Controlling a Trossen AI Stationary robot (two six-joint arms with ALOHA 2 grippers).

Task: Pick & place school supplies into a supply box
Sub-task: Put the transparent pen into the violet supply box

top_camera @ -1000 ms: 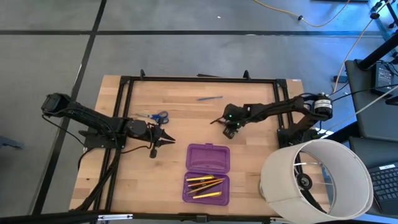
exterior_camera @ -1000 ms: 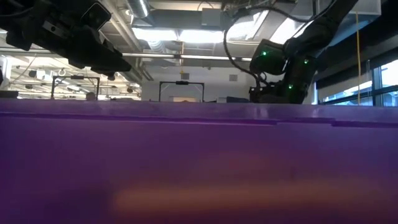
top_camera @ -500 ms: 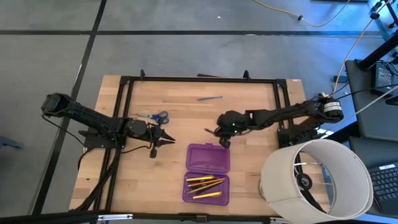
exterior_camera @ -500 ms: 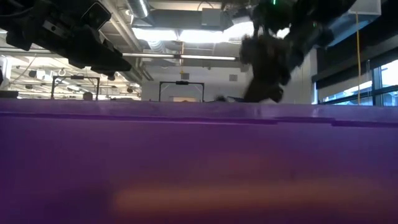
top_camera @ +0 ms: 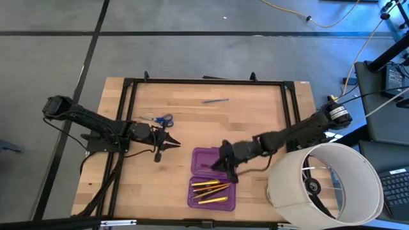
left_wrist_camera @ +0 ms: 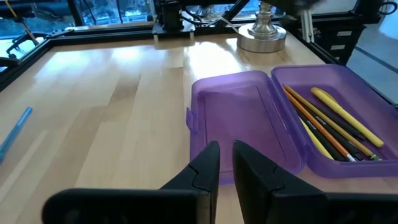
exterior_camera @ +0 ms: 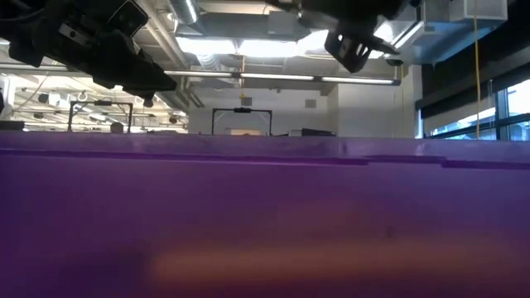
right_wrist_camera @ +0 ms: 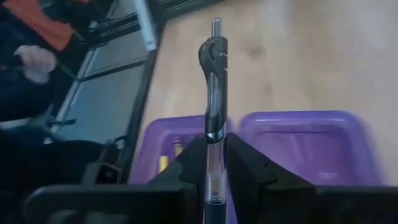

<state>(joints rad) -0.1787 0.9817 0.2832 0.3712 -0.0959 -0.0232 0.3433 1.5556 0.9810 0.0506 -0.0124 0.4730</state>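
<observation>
A light wooden table edged by a black metal frame stands on a grey floor; a large white cylinder sits at its near right corner. The low view looks into a wide workshop with ceiling lights, but a purple wall of the supply box fills most of it.

There are two arms, one open box with two halves, one pair of blue-handled scissors, and one blue pen lying far across the table from both grippers. In the box half nearer the table's front edge lie several yellow pencils; their exact number is hard to make out.

The right gripper hangs over the box's far, empty half, its fingers clamped on a black pen that stands out straight ahead of them. Both box halves lie just beyond it in its wrist view.

The left gripper waits to the left of the box, well apart from it, fingers nearly closed with a thin gap and nothing between them. The scissors lie just behind it.

A person's hand, blurred, shows beyond the table in the right wrist view.
</observation>
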